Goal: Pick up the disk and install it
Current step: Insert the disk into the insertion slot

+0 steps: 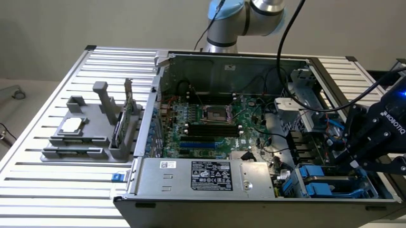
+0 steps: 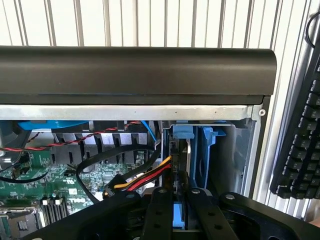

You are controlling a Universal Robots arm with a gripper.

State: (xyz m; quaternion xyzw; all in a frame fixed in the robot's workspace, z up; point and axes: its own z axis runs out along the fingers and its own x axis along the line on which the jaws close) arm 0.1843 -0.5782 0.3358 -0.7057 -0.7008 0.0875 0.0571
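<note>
Gripper (image 2: 179, 212) down in the drive bay at the case's (image 1: 254, 197) right near corner, fingers (image 2: 159, 215) clenched on blue-framed disk (image 2: 178, 216).

A robotics lab or test workshop: an open computer case (image 1: 254, 142) with its motherboard (image 1: 212, 130) bared lies on a slatted aluminium table (image 1: 57, 185), a grey parts fixture (image 1: 89, 135) at nine o'clock, the robot arm (image 1: 244, 21) at twelve.
</note>
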